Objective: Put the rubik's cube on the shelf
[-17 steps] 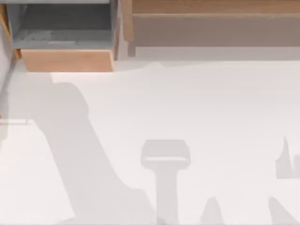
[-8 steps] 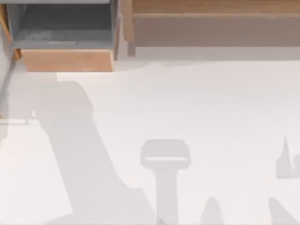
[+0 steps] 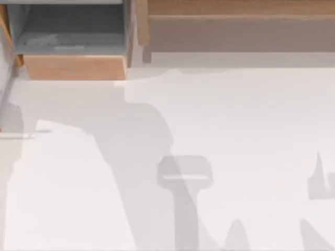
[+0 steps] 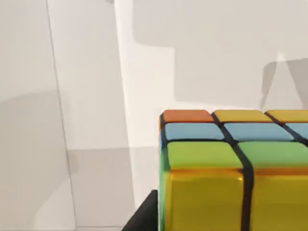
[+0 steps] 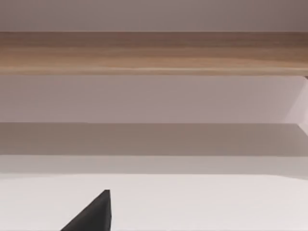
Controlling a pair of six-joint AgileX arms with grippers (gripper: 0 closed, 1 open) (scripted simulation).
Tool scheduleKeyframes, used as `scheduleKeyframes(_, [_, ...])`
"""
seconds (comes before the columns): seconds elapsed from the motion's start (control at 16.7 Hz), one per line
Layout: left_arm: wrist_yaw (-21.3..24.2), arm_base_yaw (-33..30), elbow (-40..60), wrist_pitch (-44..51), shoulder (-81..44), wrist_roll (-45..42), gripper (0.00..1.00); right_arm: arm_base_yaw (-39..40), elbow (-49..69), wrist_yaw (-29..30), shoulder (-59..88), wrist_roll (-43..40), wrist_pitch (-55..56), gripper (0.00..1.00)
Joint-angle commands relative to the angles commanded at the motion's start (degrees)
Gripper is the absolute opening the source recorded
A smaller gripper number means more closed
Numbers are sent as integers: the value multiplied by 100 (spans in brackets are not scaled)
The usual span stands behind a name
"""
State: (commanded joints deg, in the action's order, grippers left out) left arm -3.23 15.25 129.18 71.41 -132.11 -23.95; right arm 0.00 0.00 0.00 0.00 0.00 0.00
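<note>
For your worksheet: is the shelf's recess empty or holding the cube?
Empty: the shelf recess shows bare, and the cube sits close before the left wrist camera.

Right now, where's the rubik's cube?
The rubik's cube sits close up in the left wrist view, over the white table, with a dark tool finger beside it.

No readable text, label, brand, number or sign is showing anywhere. The rubik's cube is showing plain coloured stickers in orange, yellow, blue and green, with no print on them. The shelf boards, the smaller wooden box and the white desk are carrying no markings either.
</note>
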Motion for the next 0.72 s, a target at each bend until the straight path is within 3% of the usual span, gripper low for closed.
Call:
scheduleKeyframes(0.3, [-895, -1371, -1710, -1195, 1436, 323, 0, 0, 0, 0, 0, 0, 0, 100])
scheduleKeyframes(0.72, [-1932, -4100, -4112, -4184, 2178, 774, 0, 0, 0, 0, 0, 0, 0, 100])
